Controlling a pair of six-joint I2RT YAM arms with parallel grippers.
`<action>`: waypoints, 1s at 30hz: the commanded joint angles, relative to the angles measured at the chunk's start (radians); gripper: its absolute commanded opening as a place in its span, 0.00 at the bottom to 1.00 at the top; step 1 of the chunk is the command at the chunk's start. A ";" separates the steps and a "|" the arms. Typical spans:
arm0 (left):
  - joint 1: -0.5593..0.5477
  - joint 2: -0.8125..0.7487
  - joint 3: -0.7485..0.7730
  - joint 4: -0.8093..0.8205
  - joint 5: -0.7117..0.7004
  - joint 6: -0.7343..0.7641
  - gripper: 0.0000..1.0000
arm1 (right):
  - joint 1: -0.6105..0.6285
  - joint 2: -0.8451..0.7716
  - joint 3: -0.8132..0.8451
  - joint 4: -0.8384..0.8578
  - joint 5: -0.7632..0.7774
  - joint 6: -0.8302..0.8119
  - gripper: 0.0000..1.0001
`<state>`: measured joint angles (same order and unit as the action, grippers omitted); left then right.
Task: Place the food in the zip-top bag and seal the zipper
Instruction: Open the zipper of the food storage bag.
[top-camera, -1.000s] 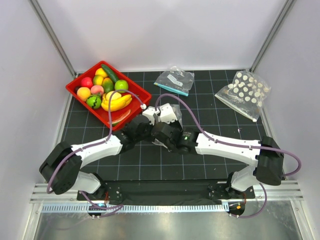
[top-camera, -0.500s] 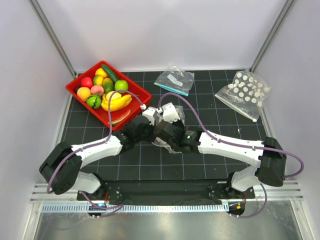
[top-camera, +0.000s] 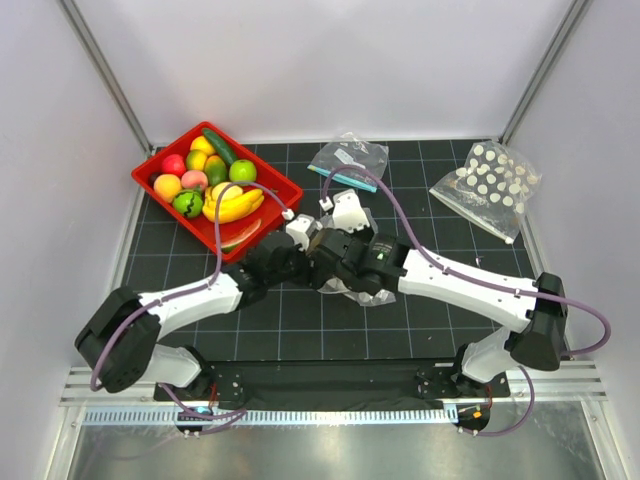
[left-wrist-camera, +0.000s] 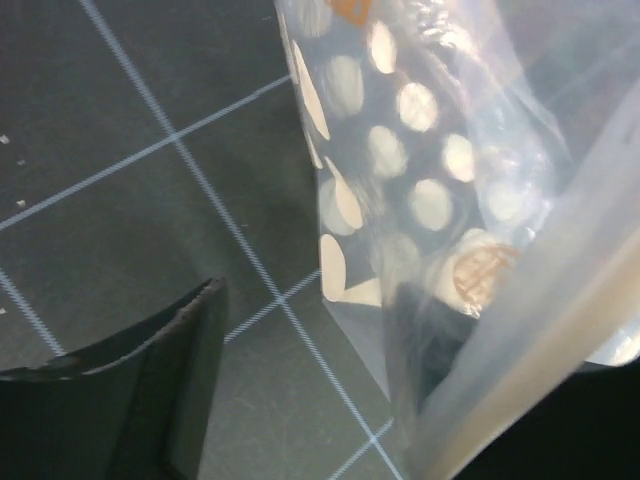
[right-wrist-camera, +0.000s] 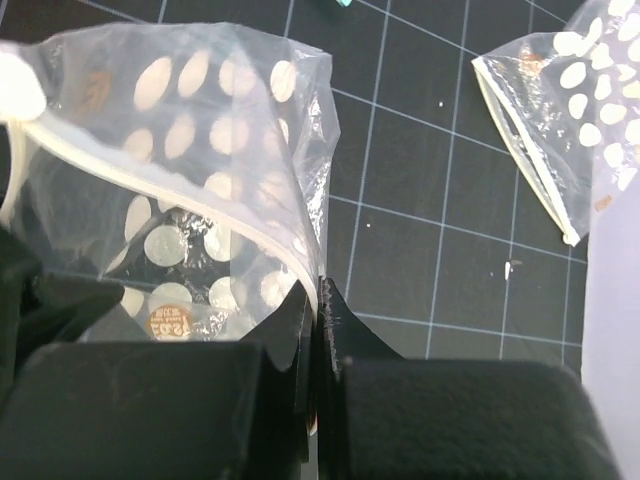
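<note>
Right now the dotted bag (right-wrist-camera: 200, 150) is mid-frame in the top view, mostly hidden under the two wrists that meet there. It is off the mat (top-camera: 300, 330) at its rim end. In the right wrist view it fills the upper left, mouth sagging open. Its zipper (right-wrist-camera: 200, 218) runs as a pale ridge from the left edge down to bottom centre.

R claw (right-wrist-camera: 318, 290): jaws pressed together, pinching that zipper rim at its lower end.

L claw (left-wrist-camera: 320, 340): spread wide. One dark finger sits lower left of its view, w/ bag film draped over the right half. It does not look to be gripping anything.

Change vs a sec ago:
- The L claw was shut on the bag and has let go.
- The R claw was part open, has snapped shut on the rim, and its arm has risen a little.

So it reads as a hand-over or re-grip. The bag now hangs from the R side only. That prob. frees the L arm to take the other lip or go for fruit.

No toy food in the bag as far as I can tell, only dots and a small round sticker. The food (top-camera: 225, 200) sits in the red tray (top-camera: 272, 170), upper left of the top view. Loading and sealing are both not yet done.

Further out, top view:
- An undotted bag (top-camera: 350, 158) w/ a teal strip lies upper centre.
- A second dotted bag (top-camera: 490, 185) lies upper right, untouched and well apart.
</note>
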<state>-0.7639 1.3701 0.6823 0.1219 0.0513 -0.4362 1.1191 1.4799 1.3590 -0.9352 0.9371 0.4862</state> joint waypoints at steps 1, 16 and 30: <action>0.003 -0.084 -0.032 0.096 0.074 0.005 0.73 | -0.021 0.023 0.071 -0.180 0.028 0.061 0.01; 0.005 -0.184 -0.082 0.136 0.067 -0.009 0.87 | -0.113 0.042 -0.034 0.059 -0.222 -0.041 0.01; 0.028 -0.462 -0.208 0.131 -0.132 -0.015 0.86 | -0.166 0.129 0.003 -0.040 -0.068 -0.021 0.01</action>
<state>-0.7498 0.9886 0.5011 0.2123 0.0177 -0.4431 0.9752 1.6047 1.3144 -0.9039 0.7715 0.4519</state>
